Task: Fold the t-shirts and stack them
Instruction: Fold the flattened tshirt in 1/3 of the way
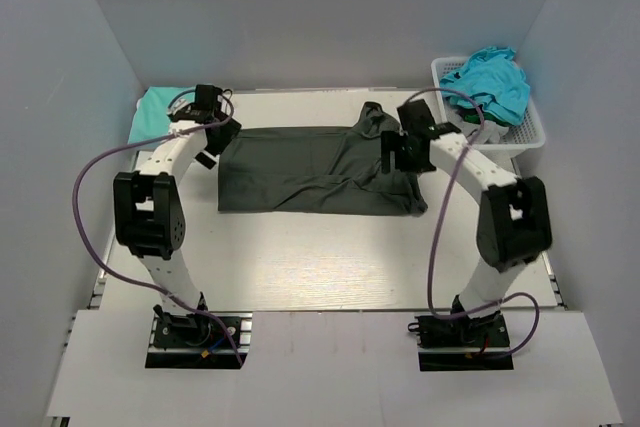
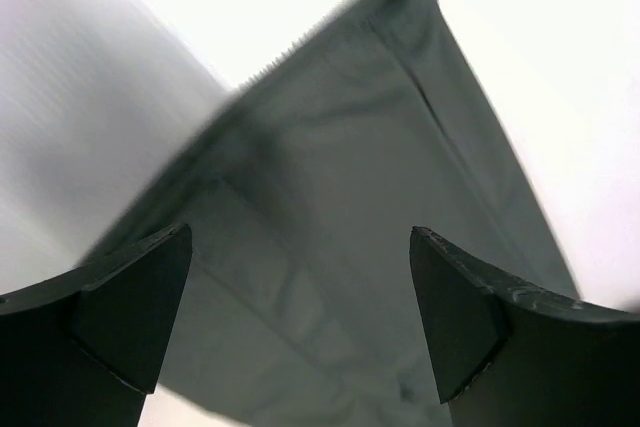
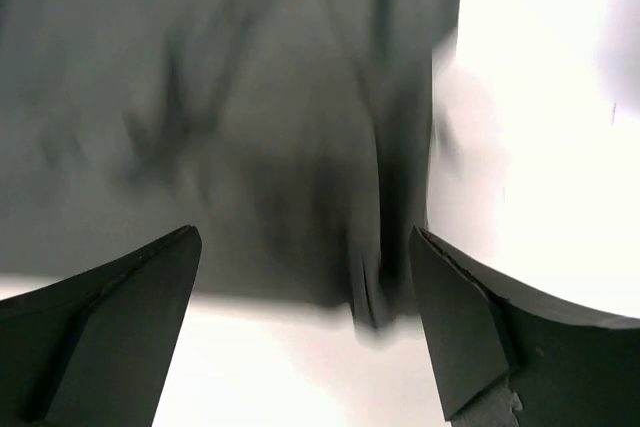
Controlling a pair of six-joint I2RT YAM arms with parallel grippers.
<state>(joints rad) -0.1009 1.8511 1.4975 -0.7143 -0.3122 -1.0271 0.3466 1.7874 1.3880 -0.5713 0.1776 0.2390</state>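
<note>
A dark charcoal t-shirt (image 1: 310, 172) lies spread across the middle of the white table, its right end bunched. It shows in the left wrist view (image 2: 340, 207) and the right wrist view (image 3: 230, 117). My left gripper (image 1: 208, 147) hangs open and empty over the shirt's left edge. My right gripper (image 1: 392, 150) hangs open and empty over the shirt's right end. A mint-green t-shirt (image 1: 155, 110) lies at the back left corner. Turquoise t-shirts (image 1: 492, 79) are heaped in the basket.
A white lattice basket (image 1: 527, 134) stands at the back right corner. Grey walls close the table on the left, back and right. Purple cables loop off both arms.
</note>
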